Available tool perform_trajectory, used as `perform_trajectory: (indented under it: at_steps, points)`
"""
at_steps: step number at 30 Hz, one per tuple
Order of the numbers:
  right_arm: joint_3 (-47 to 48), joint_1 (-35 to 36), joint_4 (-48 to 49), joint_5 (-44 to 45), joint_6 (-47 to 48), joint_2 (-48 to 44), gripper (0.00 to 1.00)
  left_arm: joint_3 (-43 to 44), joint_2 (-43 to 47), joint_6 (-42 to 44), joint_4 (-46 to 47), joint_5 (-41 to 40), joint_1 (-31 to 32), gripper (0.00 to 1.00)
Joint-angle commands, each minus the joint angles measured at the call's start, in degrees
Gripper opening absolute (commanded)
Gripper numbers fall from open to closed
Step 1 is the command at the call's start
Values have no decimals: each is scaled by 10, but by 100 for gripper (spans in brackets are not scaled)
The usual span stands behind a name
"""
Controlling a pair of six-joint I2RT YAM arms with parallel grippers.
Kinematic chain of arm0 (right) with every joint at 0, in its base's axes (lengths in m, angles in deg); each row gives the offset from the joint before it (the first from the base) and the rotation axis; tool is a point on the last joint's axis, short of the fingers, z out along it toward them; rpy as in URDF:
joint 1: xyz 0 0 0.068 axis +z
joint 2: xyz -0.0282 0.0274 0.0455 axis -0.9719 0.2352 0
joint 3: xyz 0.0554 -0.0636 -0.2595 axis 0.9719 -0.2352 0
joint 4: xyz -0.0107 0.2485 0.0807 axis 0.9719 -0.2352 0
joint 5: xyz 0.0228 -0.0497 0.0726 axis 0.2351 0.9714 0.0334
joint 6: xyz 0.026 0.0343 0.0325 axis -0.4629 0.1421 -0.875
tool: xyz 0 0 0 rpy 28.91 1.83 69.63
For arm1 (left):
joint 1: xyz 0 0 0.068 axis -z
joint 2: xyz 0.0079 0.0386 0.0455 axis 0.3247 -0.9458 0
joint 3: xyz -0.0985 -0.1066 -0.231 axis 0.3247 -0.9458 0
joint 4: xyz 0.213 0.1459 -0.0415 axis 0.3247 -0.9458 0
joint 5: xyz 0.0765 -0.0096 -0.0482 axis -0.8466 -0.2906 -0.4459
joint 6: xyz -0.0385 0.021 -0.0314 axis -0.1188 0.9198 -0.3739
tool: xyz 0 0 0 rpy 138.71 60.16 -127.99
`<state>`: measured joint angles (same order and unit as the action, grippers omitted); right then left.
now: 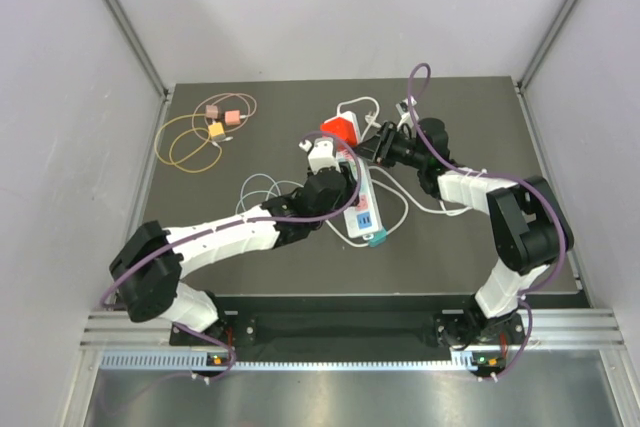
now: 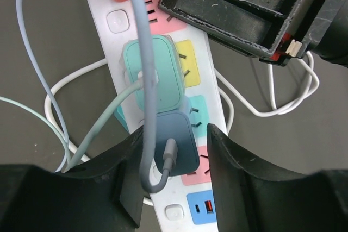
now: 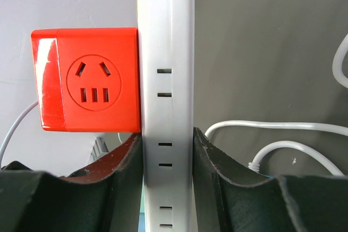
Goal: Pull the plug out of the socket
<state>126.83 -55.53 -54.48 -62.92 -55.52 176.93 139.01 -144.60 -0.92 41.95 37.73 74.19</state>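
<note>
The left jaws lie nearest the lens in the left wrist view. They are parted and set down on either side of the dark blue plug (image 2: 175, 137). One finger (image 2: 128, 183) is seen against the plug's side, but a sliver of socket face shows before the other, so a firm hold is not confirmed. The plug is seated in the power strip (image 3: 166, 36), past its middle toward the near end and just beside the teal plug (image 2: 155, 74). The right jaws are clenched on the strip's top and bottom faces at the far end, next to the red adapter (image 3: 87, 80).

Hazards, as judged:
- The grey cable (image 2: 142, 52) is looped close to one finger. If it is pinched, the load is taken by the cable rather than the plug body.
- If the pull is tilted, the teal plug may be dragged or loosened.
- The strip is held at the far end only. With a stiff plug it may be twisted in the right jaws.

Clearances:
- Open room is available straight above the plug.
- Beyond the teal plug, the space is crowded by the right arm (image 1: 520, 217) and the red adapter.
- White cables (image 2: 272, 107) are looped beside the strip.
- The tabletop edges are well apart from the work.
</note>
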Motion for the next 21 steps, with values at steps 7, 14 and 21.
perform_trajectory:
  at_steps: [7, 14, 21]
  points:
    - [11, 6, 68, -19, -23, -47, 0, 38, -29, 34, -14, -35, 2, 28]
    - [6, 6, 80, -25, 1, -54, 0, 41, -1, 16, -26, 10, 0, 0]
    - [4, 8, 77, -22, 42, -61, 0, -101, 135, -136, 74, 171, -79, 0]
